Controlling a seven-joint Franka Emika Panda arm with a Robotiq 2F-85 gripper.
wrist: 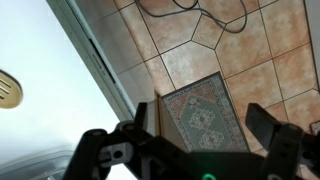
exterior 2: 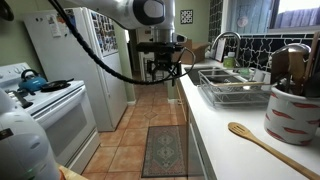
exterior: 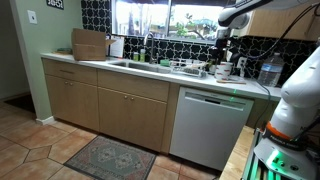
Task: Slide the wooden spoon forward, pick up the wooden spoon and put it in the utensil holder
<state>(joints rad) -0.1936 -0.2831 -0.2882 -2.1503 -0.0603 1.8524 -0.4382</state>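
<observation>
Starting nearest the lens, the wooden spoon (exterior 2: 256,141) lies flat on the white counter (exterior 2: 215,130), bowl aimed up-counter toward my gripper (exterior 2: 163,68), handle trailing away from it. The utensil holder (exterior 2: 293,112) stands just beside it. Left of the dish rack (exterior 2: 235,93), the gripper hangs spread wide and empty, well apart, out past the counter edge over the rug (wrist: 205,115). Open counter lies between.

Bare white countertop (exterior 2: 222,150) lies open on the near side of the utensil holder (exterior 2: 292,115). A dish rack (exterior 2: 235,94) stands close behind it, and tall utensils (exterior 2: 290,66) crowd its mouth.
</observation>
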